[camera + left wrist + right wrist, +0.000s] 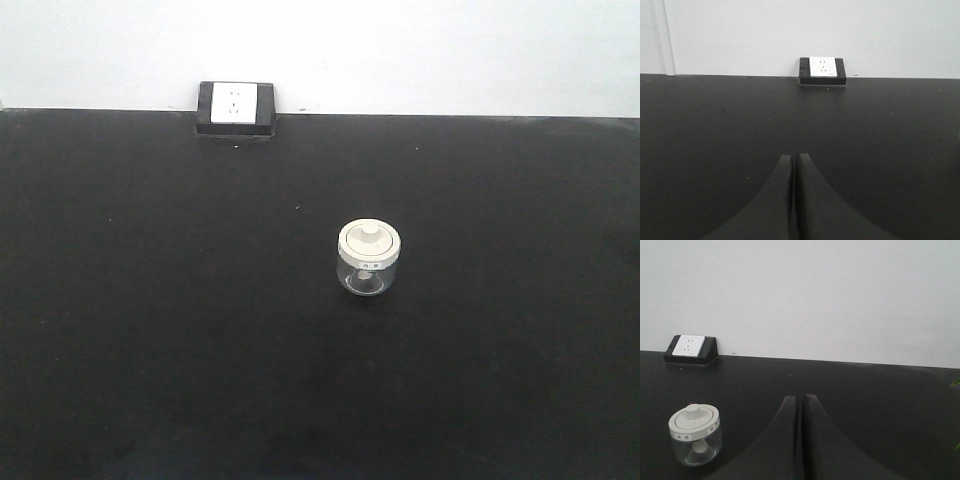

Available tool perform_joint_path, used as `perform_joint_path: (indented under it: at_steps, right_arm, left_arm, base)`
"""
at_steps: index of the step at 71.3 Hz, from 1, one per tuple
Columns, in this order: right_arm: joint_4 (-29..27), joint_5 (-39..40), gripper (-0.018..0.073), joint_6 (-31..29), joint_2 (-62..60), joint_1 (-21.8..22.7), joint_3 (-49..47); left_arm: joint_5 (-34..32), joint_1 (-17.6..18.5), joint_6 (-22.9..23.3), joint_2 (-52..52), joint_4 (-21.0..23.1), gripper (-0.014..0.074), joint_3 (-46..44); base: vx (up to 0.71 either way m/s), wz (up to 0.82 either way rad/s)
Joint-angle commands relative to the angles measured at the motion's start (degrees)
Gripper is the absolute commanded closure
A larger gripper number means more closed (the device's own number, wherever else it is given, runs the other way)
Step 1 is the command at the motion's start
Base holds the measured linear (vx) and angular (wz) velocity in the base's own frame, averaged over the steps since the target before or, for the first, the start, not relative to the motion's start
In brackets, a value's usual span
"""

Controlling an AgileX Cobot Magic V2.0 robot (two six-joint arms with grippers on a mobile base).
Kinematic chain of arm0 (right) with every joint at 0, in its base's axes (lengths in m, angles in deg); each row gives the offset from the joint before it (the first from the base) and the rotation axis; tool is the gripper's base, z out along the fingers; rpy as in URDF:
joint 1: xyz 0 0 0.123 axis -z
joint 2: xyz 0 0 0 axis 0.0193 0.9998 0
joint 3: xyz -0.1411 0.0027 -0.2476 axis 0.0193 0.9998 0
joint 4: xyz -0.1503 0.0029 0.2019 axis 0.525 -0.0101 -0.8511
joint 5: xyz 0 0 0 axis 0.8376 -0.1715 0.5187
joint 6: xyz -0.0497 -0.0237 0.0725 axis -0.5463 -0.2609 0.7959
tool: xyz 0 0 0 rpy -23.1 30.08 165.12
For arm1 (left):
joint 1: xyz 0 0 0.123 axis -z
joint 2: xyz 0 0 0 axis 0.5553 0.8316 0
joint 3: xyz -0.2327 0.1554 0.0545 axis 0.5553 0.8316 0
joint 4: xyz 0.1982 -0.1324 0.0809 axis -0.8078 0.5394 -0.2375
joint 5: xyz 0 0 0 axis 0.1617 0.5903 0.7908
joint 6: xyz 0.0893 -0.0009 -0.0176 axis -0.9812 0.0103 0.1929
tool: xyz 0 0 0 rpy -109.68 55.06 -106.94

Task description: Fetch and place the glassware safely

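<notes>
Closest to me, right wrist view: my right fingers (801, 405) are pressed together, tips touching, nothing between them, hanging low over the black worktop (880, 405).
Closest to me, left wrist view: my left fingers (795, 162) are together as well, empty, pointing straight up the worktop toward the wall.
Just beyond the right tips: the glass jar (695, 435) stands upright, off to the left of my right fingers and a little forward of them, apart from them, not touching.
Jar's lid: cream-white lid (694, 420) seated on top, knob up, small label mark facing my right wrist camera.
Jar's axis: vertical, squat and round, so I judge either side approach around the body works the same.
Left arm's outlook: no jar anywhere ahead of my left fingers, only bare worktop.
Nearer arm: the right, in my judgement, since only its camera catches the jar.
Next move as I read it: part the right fingers, swing left, straddle the glass below the lid.
Front view: jar (370, 258) sits alone, slightly right of centre, neither arm in shot.
Far edge: a wall socket box (236, 108) rests where worktop meets the white wall, well apart from the jar.
</notes>
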Motion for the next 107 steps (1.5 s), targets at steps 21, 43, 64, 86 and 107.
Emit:
perform_joint_path:
  at_steps: [21,43,64,86,107]
  right_arm:
    - [-25.49,-0.38,0.0563,-26.86,0.81,0.5,-1.63]
    - [-41.77,9.99,0.0563,-37.24,-0.32,10.29,4.96]
    - [-40.68,8.93,0.0563,-37.31,-9.11,10.24,13.27]
    - [-40.67,3.82,0.0563,-38.9,-21.46,10.24,19.01]
    - [-40.75,2.51,0.0563,-38.85,-22.61,9.96,19.01]
  left_arm:
    - [-4.08,-0.21,0.61,-0.67,0.65,0.0603,1.55]
    - [-4.08,-0.21,0.61,-0.67,0.65,0.0603,1.55]
    - [-4.08,-0.21,0.61,-0.67,0.65,0.0603,1.55]
    - [-4.08,-0.21,0.61,-0.67,0.65,0.0603,1.55]
    - [-4.02,-0.16,0.61,-0.66,0.63,0.0603,1.55]
  base:
    - [0.0,0.0]
    - [0.0,0.0]
    - [0.0,0.0]
    - [0.0,0.0]
    - [0.0,0.0]
